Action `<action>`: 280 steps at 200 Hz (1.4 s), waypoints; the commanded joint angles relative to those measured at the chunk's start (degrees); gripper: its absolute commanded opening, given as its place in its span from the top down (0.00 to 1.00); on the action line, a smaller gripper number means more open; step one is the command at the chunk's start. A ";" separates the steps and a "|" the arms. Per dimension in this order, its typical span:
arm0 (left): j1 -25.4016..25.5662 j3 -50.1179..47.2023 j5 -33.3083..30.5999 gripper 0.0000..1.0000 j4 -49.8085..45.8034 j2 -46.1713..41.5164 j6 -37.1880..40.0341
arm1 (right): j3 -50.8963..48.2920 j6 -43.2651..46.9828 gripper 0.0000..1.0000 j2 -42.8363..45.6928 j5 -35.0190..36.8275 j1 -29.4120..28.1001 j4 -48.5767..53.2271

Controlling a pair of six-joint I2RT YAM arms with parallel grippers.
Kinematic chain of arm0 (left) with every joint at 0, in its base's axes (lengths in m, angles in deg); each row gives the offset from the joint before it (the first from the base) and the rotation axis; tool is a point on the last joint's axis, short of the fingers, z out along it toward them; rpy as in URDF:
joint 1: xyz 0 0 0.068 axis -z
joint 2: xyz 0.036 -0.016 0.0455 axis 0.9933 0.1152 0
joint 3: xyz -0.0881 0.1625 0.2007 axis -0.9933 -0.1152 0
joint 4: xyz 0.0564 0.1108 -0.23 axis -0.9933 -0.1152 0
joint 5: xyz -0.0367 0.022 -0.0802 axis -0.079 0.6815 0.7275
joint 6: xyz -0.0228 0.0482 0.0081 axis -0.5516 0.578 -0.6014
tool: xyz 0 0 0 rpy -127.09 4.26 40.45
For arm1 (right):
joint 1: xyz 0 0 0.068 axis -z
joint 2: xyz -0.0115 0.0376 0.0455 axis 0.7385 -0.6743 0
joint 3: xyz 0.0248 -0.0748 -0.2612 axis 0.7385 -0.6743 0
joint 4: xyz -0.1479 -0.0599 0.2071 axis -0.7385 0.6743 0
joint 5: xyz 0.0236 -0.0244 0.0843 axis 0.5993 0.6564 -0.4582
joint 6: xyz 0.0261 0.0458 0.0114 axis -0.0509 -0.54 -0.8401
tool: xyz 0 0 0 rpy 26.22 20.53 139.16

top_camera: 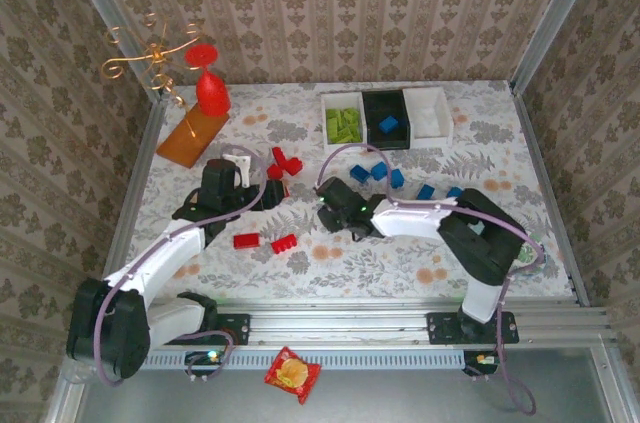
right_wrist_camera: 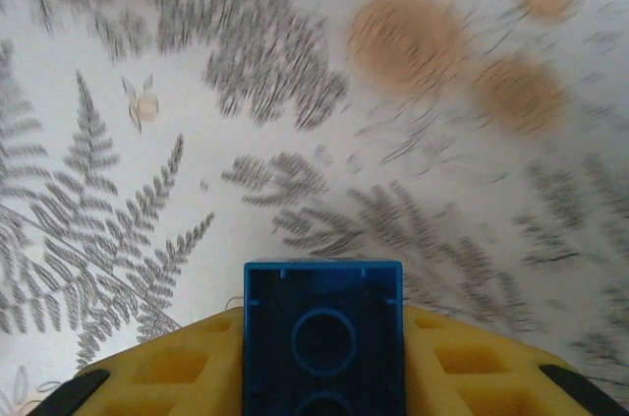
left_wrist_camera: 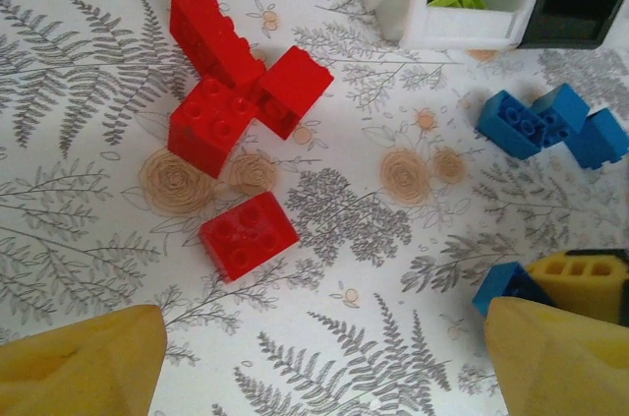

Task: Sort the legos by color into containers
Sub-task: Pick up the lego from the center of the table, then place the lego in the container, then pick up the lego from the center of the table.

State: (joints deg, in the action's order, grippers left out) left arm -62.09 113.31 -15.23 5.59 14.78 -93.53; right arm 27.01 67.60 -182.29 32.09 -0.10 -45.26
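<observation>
Right gripper [top_camera: 333, 209]: clamped on a blue lego [right_wrist_camera: 323, 332], mid-table.
Lego facing: hollow underside toward the wrist camera; long axis cannot be told.
Left gripper [left_wrist_camera: 314, 362]: spread wide, empty, near red legos [left_wrist_camera: 231, 91].

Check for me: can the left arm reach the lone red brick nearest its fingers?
Probably yes: the left gripper hangs open near the lone red brick, which lies by itself with nothing in between.

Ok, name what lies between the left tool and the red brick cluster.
A single red brick, apart from the red cluster, ahead of the left tool; the left wrist view shows it.
</observation>
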 commanded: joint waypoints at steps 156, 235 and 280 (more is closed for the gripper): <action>11.81 3.80 4.60 0.10 10.34 3.95 -3.10 | 42.24 -11.45 0.63 -25.79 -7.67 34.00 -3.79; 11.97 4.49 3.13 0.08 6.10 3.95 0.84 | 32.67 -3.80 0.32 -11.02 -11.40 31.65 1.54; 8.05 2.26 5.20 0.07 8.77 4.61 0.21 | 6.61 5.39 0.26 3.61 -10.00 20.19 -2.12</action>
State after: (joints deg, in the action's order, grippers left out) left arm -51.94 116.39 -11.47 13.44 18.82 -94.27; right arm 39.62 66.80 -180.89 22.83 24.56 -47.25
